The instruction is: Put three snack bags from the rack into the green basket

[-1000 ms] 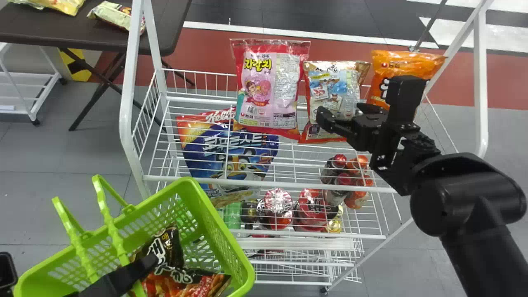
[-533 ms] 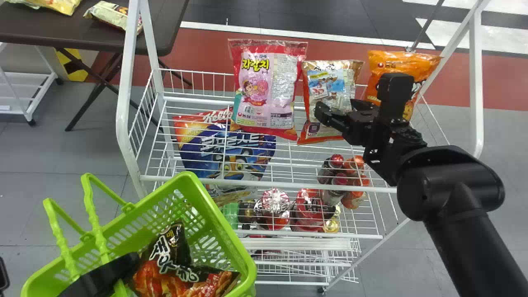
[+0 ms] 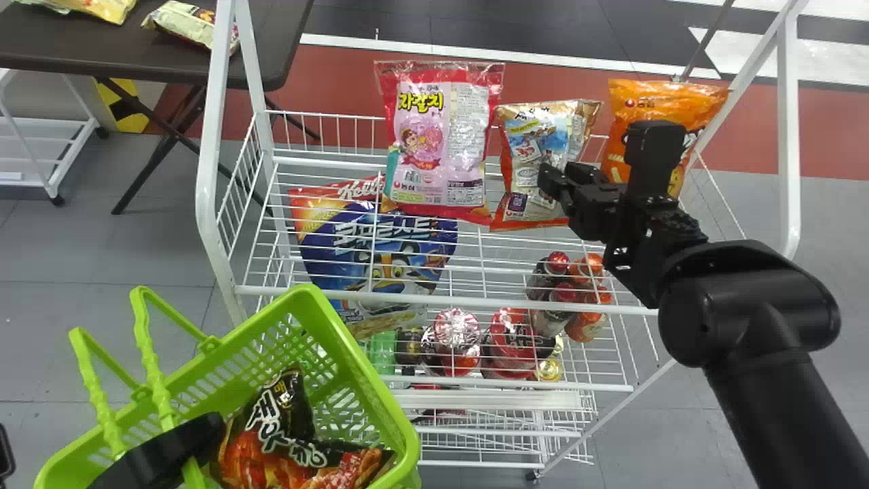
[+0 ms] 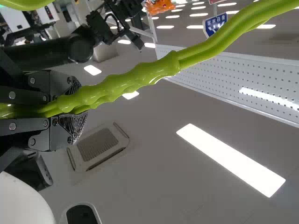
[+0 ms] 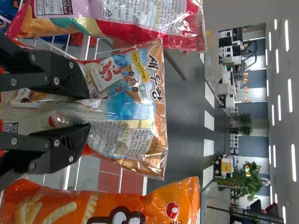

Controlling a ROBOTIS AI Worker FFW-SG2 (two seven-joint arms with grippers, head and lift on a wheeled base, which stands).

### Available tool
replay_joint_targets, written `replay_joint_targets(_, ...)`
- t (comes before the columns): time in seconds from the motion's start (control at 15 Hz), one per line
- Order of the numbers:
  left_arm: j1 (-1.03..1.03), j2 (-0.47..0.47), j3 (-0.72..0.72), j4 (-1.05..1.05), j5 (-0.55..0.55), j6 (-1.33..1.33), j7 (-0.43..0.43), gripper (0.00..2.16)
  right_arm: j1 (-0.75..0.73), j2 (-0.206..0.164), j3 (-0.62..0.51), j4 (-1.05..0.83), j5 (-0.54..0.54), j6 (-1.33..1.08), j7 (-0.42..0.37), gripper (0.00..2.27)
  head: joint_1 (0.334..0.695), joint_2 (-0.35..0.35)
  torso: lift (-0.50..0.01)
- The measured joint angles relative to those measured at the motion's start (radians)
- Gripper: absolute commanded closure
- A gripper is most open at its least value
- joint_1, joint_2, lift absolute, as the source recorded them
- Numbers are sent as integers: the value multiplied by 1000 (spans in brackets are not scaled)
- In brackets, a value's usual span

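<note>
At the wire rack (image 3: 434, 299), the right gripper (image 5: 88, 112) was closing its two fingers on the lower part of the shrimp snack bag (image 5: 133, 105), which stood on the top shelf between the pink bag (image 3: 441, 139) at left and the orange bag (image 3: 662, 112) at right. Near and to the left, the left gripper (image 4: 80, 106) was clenched around a handle (image 4: 121, 87) of the green basket (image 3: 370, 380), where a black-and-red bag (image 3: 292, 438) lay, apparently the first of three. The step in hand looked to be the second bag's pickup. Doing it well called for a firm but gentle pinch, enough to stop the slick film slipping without bursting it, then a straight lift until the bottom edge cleared the front rail. Only then was it wise to swing left and near, high enough to spare the pink bag a knock, and release low over the basket's open right part, away from the handles.
</note>
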Motion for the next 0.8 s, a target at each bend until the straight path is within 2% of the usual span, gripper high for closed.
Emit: replay_joint_targets(0.8,-29,0,-11,25,-117,-18,8,2145,122,-10,-91,-313,-54,256,-19,2253,695,-143,0)
